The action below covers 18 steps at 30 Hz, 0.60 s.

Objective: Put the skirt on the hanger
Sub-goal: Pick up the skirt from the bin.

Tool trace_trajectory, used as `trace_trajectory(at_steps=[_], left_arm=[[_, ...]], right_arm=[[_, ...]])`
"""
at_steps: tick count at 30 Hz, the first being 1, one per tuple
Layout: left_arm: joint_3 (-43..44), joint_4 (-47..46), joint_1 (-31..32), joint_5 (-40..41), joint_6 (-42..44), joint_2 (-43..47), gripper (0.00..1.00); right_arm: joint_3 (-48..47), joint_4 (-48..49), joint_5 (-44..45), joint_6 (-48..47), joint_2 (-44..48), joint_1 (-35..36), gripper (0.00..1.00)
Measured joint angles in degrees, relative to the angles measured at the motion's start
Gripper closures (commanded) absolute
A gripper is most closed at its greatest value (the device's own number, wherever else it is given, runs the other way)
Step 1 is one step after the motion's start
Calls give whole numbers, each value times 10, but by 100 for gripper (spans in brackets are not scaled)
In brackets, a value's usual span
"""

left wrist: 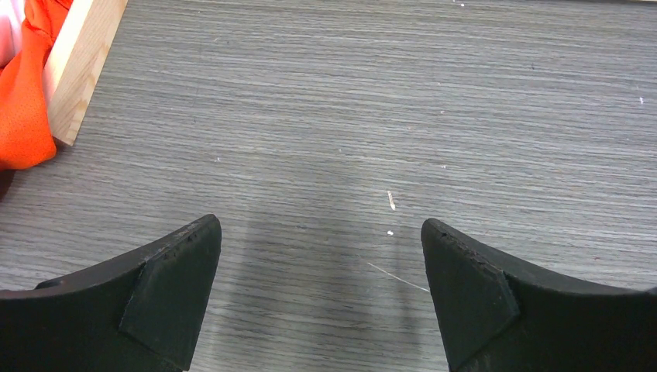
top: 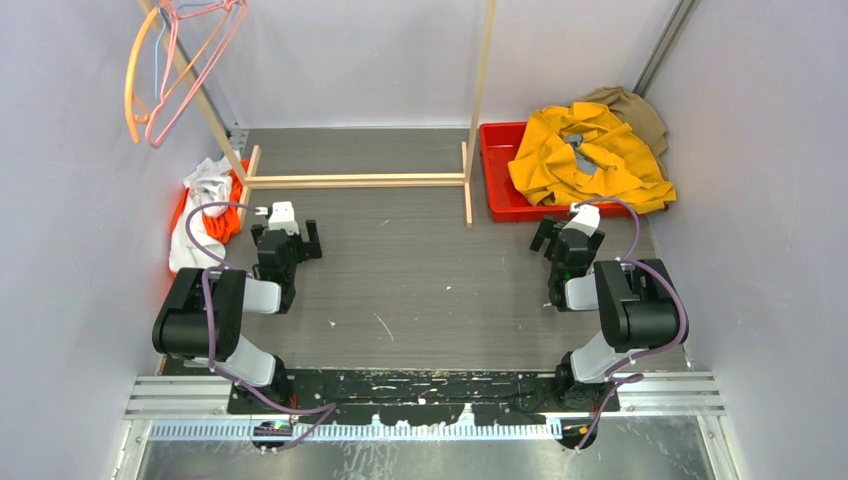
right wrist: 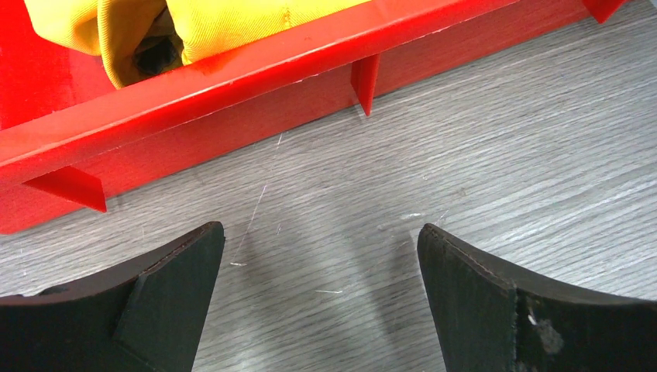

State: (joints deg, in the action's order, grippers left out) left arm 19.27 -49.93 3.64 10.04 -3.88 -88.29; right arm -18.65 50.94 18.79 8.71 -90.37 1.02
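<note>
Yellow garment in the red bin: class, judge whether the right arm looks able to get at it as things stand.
Probably yes. The right claw stands open just short of the red bin, with only bare table between, and the yellow garment is heaped over its rim, uncovered.

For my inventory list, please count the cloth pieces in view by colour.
Yellow cloth: 1
Brown cloth: 1
White cloth: 1
Orange cloth: 1
Grey cloth: 1
Total: 5
</note>
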Motion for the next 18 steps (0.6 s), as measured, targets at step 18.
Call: trace_trajectory(at_steps=[18], left_arm=[[130,297,53,-10,1,282,1]], right_arm=[[-214,-411,-18,117,313,0,0]])
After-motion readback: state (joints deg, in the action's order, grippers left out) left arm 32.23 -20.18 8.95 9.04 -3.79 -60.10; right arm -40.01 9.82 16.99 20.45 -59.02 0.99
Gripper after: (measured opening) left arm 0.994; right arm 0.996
